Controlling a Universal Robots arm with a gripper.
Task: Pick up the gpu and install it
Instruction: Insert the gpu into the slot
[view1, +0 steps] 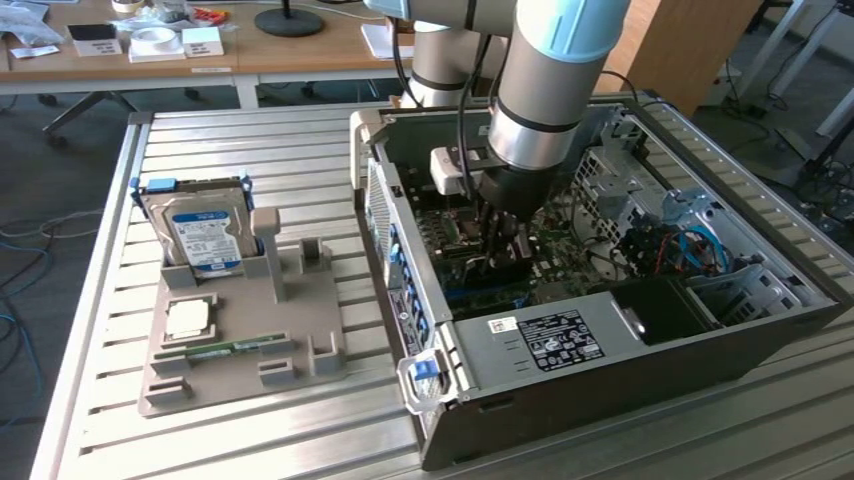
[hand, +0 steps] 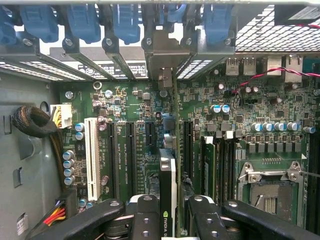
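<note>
A big open computer case (view1: 601, 330) lies on its side on the slatted metal bench (view1: 267, 440). Beside it, toward the exterior view's left, sits a gray holder tray (view1: 240, 350). One silver hard drive (view1: 200, 230) with a blue and white label stands up in the tray, and one narrow green memory stick (view1: 220, 350) lies flat near its front.

Inside the case are the green main board (hand: 150, 110), one long white slot (hand: 91, 157), several black slots beside it, and a row of blue clips (hand: 80, 22) along the back wall. Blue and red wires (view1: 687, 250) curl at the far side.

The one arm (view1: 547, 90) reaches straight down into the case. Its claw (hand: 170, 215) is nearly closed and squeezes the gpu (hand: 167, 185) between its two black fingers (hand: 145, 220). The gpu stands on its edge, down among the black slots near the middle of the board, with its metal end (hand: 162, 55) up against the back wall. I cannot tell if it is pushed all the way in.
</note>
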